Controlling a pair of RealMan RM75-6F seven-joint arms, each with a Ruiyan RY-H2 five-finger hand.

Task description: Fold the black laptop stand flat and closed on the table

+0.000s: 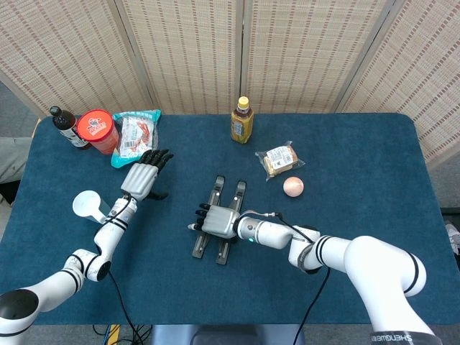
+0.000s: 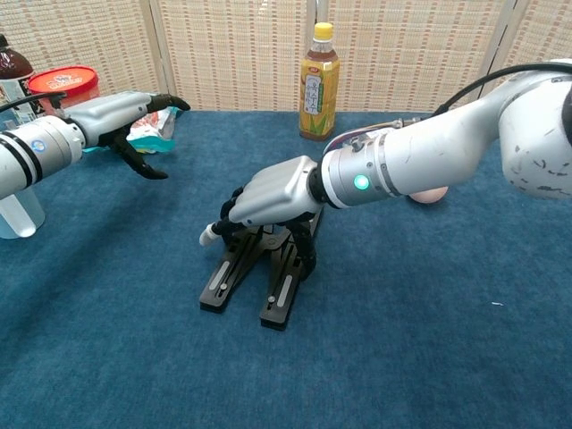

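The black laptop stand (image 1: 216,248) (image 2: 231,282) lies low on the blue table, its two bars running nearly side by side with a narrow gap between them. My right hand (image 1: 218,221) (image 2: 268,194) lies across the middle of both bars, palm down, fingers curled over them and touching the stand. My left hand (image 1: 145,173) (image 2: 125,116) hovers well to the left of the stand, fingers apart and holding nothing.
A tea bottle (image 1: 242,120) (image 2: 319,83) stands behind the stand. A wrapped snack (image 1: 279,159) and a peach-coloured ball (image 1: 293,187) lie to the right. At back left are a red tub (image 1: 96,130), a dark bottle (image 1: 66,126), a snack bag (image 1: 134,134) and a white cup (image 1: 89,205).
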